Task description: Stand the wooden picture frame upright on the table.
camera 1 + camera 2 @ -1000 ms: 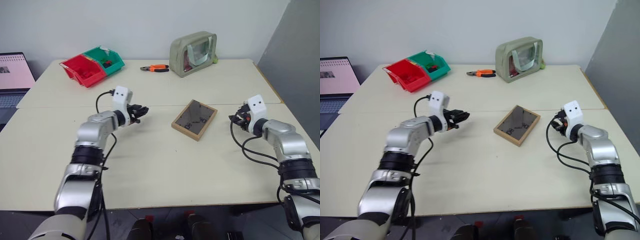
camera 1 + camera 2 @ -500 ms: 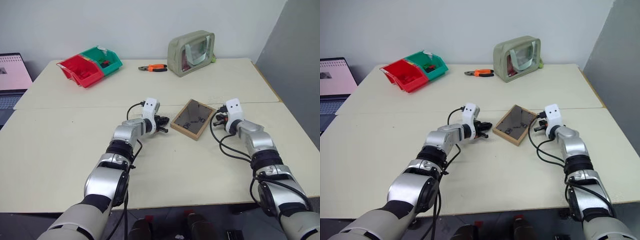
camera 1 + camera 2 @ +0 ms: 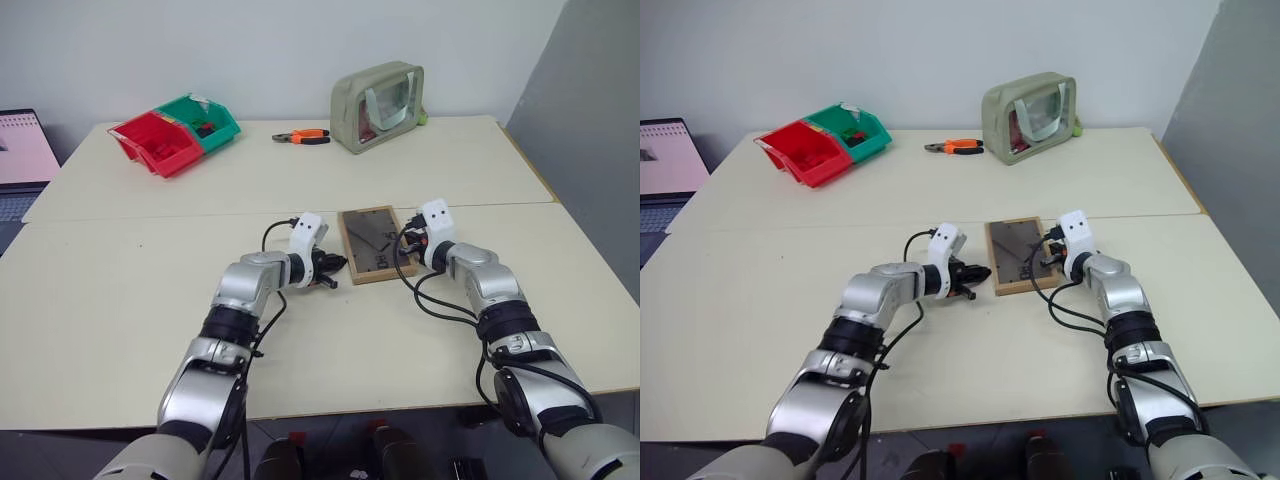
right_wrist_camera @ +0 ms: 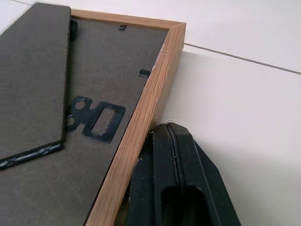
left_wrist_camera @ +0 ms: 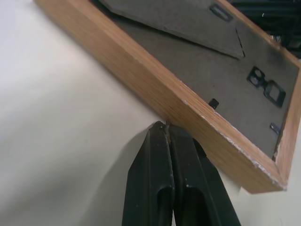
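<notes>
Cream-beige and made of joined sections with a seam running across it, the surface point(image 3: 120, 300) sits against a pale wall, with a grey panel at its right side. Along the far edge stand a red bin point(image 3: 155, 142) and a green bin point(image 3: 205, 118) touching each other, orange-handled pliers point(image 3: 304, 136) and an olive pouch with a clear window point(image 3: 378, 92); a laptop point(image 3: 22, 150) shows at the far left. Since 1 second ago both arms have swung inward from well apart, and the wooden picture frame point(image 3: 375, 243), which lay skewed like a diamond, now lies nearly square between them, just on the near side of the seam, face down with its dark back and folded stand upward. The left pincer point(image 5: 165, 128) is fully closed, holding nothing, its tips touching the frame's light-wood side. The right pincer point(image 4: 170, 129) is likewise pressed shut and empty, butted against the opposite side rail. So the 2 closed pincers look to have nudged and squared the frame rather than grasped it. My reading is that the task is still early: the frame is flat, the stand is not folded out, and sliding it toward the near left between the closed pincers probably comes next, with a risk of the frame turning on the smooth top.
</notes>
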Action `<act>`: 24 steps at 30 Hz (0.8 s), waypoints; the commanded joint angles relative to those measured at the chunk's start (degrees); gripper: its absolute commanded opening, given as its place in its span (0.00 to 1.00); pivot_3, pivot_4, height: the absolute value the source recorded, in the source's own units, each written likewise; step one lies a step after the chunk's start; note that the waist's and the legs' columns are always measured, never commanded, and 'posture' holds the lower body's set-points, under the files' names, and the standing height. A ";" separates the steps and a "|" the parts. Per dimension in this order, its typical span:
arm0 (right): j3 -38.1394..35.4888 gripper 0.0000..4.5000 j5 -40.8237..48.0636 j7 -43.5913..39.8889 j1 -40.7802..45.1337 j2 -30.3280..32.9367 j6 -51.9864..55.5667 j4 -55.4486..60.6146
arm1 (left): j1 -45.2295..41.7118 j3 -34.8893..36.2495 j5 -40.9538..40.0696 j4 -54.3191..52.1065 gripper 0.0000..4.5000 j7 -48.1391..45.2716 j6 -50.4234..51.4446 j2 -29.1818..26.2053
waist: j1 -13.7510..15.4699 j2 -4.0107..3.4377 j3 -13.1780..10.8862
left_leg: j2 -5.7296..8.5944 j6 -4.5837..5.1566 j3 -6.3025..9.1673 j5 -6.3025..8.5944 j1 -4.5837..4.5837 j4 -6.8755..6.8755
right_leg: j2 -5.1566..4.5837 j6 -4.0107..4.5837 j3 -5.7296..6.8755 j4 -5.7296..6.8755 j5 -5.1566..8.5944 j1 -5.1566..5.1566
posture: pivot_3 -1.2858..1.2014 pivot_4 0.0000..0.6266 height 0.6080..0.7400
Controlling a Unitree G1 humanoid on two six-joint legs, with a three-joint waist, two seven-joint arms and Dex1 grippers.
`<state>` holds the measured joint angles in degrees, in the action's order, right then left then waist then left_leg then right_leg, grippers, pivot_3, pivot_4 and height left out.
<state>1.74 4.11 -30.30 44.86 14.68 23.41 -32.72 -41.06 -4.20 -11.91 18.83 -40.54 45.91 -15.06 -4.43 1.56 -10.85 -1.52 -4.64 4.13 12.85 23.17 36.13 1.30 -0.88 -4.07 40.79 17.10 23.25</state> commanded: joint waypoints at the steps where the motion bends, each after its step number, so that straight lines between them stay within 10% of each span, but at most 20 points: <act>1: 3.82 0.00 2.22 -5.59 -2.49 -2.08 2.91 8.65 | 4.18 -1.05 -2.34 -10.66 0.01 0.32 6.14 -1.12 | -0.21 0.00 0.00 | -0.01 0.00 0.01 0.00 -0.04 0.00 | -0.02 0.00 0.00 0.02 0.00 -0.02 | 0.52 0.24 1.00; 14: 10.88 0.00 2.79 -8.03 -9.08 -6.65 11.98 23.43 | 18.62 7.15 -8.74 -35.52 0.01 1.75 22.92 -14.91 | -0.69 -0.02 0.01 | -0.07 0.00 0.02 0.00 -0.23 -0.02 | 0.05 0.02 -0.03 0.11 0.03 -0.11 | 0.52 0.24 1.00; 24: 14.09 0.00 3.44 -9.11 -10.50 -6.95 15.79 27.76 | 24.83 9.91 -9.46 -34.14 0.01 2.72 19.44 -21.54 | -0.34 0.00 0.02 | -0.04 0.00 0.04 0.00 -0.23 -0.02 | 0.03 0.03 -0.01 0.08 0.05 -0.12 | 0.52 0.24 1.00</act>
<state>14.73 5.78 -37.56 34.39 8.19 38.93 -8.48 -16.88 5.89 -21.95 -16.10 -38.77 66.84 -35.90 -4.77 1.56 -10.83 -1.56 -4.64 4.17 12.85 22.94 36.10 1.32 -0.85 -4.08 40.87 17.14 23.13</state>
